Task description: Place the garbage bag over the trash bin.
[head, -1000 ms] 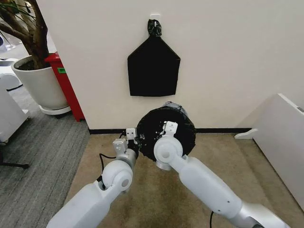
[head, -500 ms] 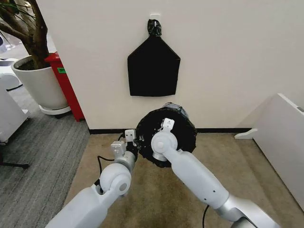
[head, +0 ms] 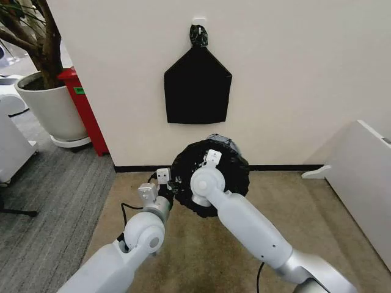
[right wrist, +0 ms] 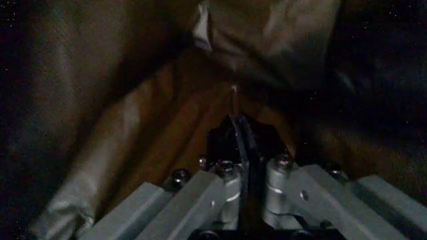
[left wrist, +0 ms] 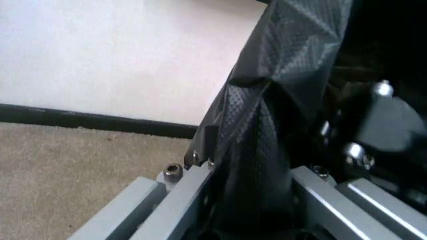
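Cream wall (head: 293,73), tan carpet (head: 183,250) (grey strip alongside). Glossy, crinkled garbage bag (head: 235,174) on floor at wall base. Left gripper (left wrist: 250,165) clamped on embossed bag edge; right gripper (right wrist: 239,150) inside, pressed together, film pinched.

Right pincer (right wrist: 237,131): fingers (right wrist: 230,150) pressed together w/ a thin fold of the garbage bag (right wrist: 133,100) pinched between the tips. Dark, crinkly film surrounds the pincer on all sides, creases running up & away from the pinch pt.
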`<state>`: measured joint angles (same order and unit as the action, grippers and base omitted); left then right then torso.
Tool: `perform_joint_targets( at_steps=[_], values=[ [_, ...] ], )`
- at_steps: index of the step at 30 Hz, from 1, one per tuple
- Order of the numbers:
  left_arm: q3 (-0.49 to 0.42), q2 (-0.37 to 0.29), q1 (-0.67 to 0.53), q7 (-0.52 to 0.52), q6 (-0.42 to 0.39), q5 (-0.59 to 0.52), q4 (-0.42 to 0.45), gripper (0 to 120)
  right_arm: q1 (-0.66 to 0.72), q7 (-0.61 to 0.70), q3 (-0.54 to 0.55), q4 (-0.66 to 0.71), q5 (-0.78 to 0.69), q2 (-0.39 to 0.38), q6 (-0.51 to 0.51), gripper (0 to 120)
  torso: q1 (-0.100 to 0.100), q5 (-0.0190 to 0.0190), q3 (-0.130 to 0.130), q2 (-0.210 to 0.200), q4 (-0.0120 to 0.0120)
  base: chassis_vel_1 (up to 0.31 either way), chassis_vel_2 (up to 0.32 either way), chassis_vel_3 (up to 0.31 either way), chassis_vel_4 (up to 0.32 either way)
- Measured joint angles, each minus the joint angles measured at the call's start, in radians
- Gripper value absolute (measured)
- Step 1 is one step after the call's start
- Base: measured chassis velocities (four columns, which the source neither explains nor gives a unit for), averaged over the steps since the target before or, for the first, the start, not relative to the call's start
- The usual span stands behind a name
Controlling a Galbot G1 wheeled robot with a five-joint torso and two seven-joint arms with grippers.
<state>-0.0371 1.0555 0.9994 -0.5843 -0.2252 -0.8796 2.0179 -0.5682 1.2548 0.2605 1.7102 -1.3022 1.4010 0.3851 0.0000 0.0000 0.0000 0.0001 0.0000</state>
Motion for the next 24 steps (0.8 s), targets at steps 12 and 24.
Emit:
perform_joint_targets(
  at_steps=[12, 24],
  values=[
    [0.011, -0.018, 0.009, 0.000, 0.001, -0.010, 0.034, 0, -0.020, -0.057, -0.056, -0.125, 0.057, 0.012, 0.014, 0, 0.000, 0.0000, 0.000, 0.000, -0.0001, 0.000, 0.000, 0.000, 0.000],
    [0.019, -0.040, 0.039, 0.006, 0.000, -0.012, 0.074, 0, -0.013, -0.111, -0.093, -0.210, 0.113, 0.037, 0.012, 0, 0.000, 0.0001, 0.000, 0.000, 0.0000, 0.000, 0.000, 0.000, 0.000]
  ],
)
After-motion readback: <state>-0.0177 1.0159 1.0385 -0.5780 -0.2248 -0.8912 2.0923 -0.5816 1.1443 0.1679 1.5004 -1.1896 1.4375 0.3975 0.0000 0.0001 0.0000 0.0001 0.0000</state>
